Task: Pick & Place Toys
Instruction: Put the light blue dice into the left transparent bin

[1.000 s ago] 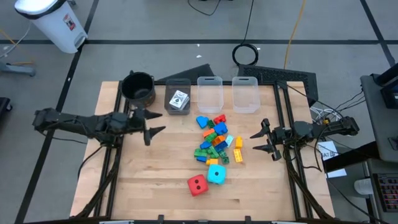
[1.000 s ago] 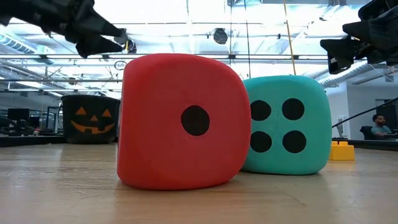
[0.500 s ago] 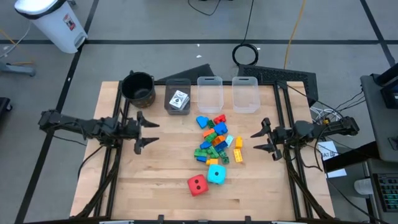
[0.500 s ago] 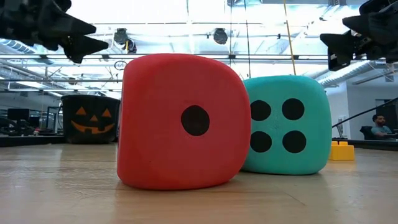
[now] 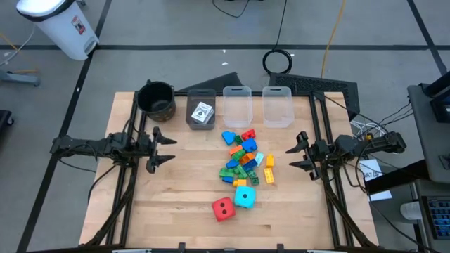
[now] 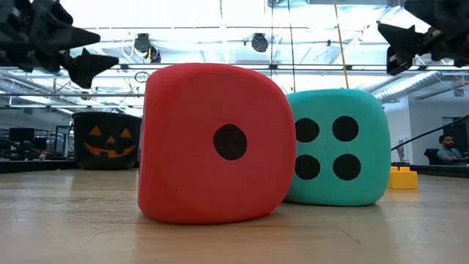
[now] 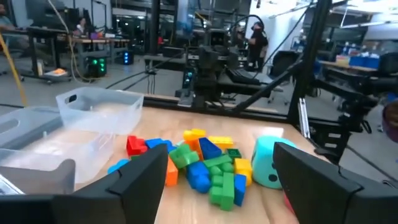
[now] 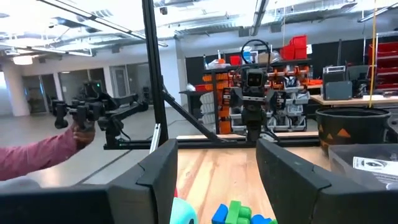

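Observation:
A pile of small blue, green, orange, yellow and red bricks (image 5: 242,158) lies mid-table, also seen in the left wrist view (image 7: 208,165). In front of it, a red dotted cube (image 5: 223,208) and a cyan dotted cube (image 5: 245,196) rest on the wood. White cards (image 5: 202,112) lie in a grey bin. My left gripper (image 5: 169,149) hovers open at the table's left, pointing level at the pile and well short of it. My right gripper (image 5: 290,157) hovers open to the right of the pile. Neither has anything between its fingers.
Two clear bins (image 5: 237,105) (image 5: 277,105) and the grey card bin (image 5: 201,121) stand along the far edge, with a black pumpkin-faced pot (image 5: 156,98) at the far left. Beyond the table, the right wrist view shows a person's sleeve (image 8: 37,158).
My left gripper has shifted slightly toward the table's left edge and sunk lower, tipping toward level. My right gripper has stayed in place and tipped its fingers slightly upward. The toys have not moved.

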Robot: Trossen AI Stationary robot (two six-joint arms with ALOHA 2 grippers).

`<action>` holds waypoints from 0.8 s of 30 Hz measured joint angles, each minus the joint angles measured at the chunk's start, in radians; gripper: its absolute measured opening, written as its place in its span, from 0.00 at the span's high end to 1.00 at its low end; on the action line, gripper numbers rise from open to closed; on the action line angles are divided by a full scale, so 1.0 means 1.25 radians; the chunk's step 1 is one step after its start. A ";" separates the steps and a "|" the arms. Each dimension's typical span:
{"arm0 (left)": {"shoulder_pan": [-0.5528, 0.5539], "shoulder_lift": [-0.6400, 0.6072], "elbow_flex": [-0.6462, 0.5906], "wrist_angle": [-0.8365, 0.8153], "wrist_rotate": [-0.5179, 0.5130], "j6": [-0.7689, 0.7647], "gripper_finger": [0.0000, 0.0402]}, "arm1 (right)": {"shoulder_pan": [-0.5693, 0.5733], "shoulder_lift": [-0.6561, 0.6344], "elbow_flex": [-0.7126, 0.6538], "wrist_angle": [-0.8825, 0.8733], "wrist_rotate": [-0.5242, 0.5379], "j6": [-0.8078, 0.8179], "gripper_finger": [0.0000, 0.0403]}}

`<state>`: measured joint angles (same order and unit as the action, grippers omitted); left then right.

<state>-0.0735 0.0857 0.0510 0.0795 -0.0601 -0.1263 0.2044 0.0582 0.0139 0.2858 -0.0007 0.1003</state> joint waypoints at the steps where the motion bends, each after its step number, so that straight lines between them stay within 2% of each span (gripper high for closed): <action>1: 0.007 -0.007 -0.008 0.000 0.003 -0.007 0.25 | 0.000 0.000 0.000 0.002 -0.001 0.023 0.54; 4: 0.026 -0.013 -0.026 -0.002 0.002 -0.023 0.23 | 0.001 0.013 0.000 0.015 -0.007 0.118 0.53; 7: 0.042 -0.011 -0.029 -0.019 -0.014 -0.043 0.22 | 0.010 0.054 0.000 0.094 -0.021 0.114 0.53; 12: 0.048 -0.009 -0.028 -0.039 -0.015 -0.114 0.23 | 0.081 0.229 0.019 0.350 -0.019 0.090 0.46; 14: 0.048 -0.009 -0.028 -0.037 -0.015 -0.119 0.24 | 0.119 0.322 0.060 0.372 -0.019 0.063 0.39; 18: 0.048 -0.009 -0.029 -0.026 -0.016 -0.115 0.26 | 0.191 0.514 0.213 0.304 -0.019 -0.050 0.22; 20: 0.048 -0.007 -0.029 -0.022 -0.015 -0.115 0.27 | 0.228 0.609 0.302 0.223 -0.010 -0.115 0.15; 24: 0.048 -0.005 -0.029 -0.022 -0.016 -0.114 0.28 | 0.299 0.803 0.458 0.003 0.143 -0.270 0.10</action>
<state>-0.0139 0.0792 0.0147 0.0515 -0.0796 -0.2687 0.5784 1.0619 0.5865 0.2896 0.1777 -0.2376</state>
